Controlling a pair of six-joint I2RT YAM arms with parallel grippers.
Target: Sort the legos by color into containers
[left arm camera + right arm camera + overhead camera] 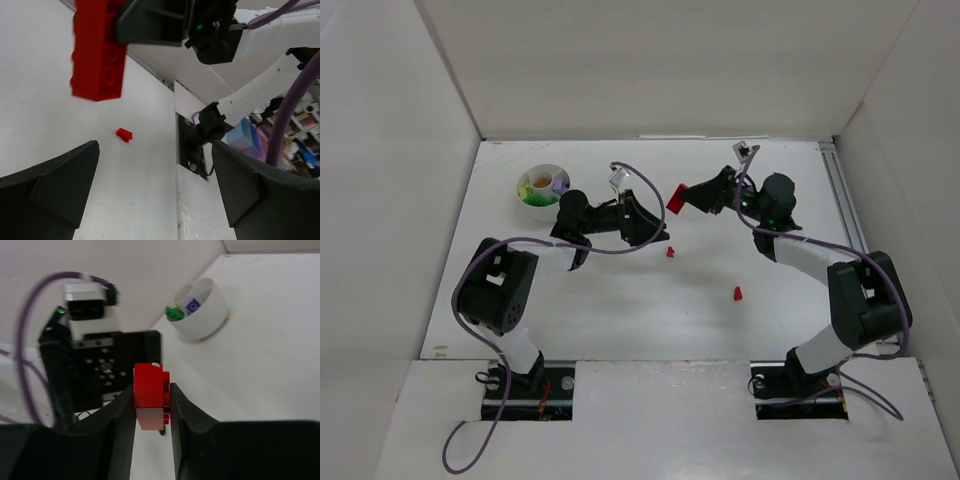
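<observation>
Right gripper (150, 396) pinches a glossy, studded red brick (149, 382) aloft mid-table, facing the wide-open left gripper (155, 185). Green, orange and purple legos sit sorted in the round, divided white dish (519, 184) far left; a tiny red piece (671, 251) and a second red piece (737, 293) lie unsorted on the matte table (620, 320)

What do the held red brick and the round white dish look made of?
Red brick: likely hard moulded plastic, slightly glossy; round studs and sharp edges show. White dish: probably thin plastic, smooth matte walls; too blurred to be sure.
</observation>
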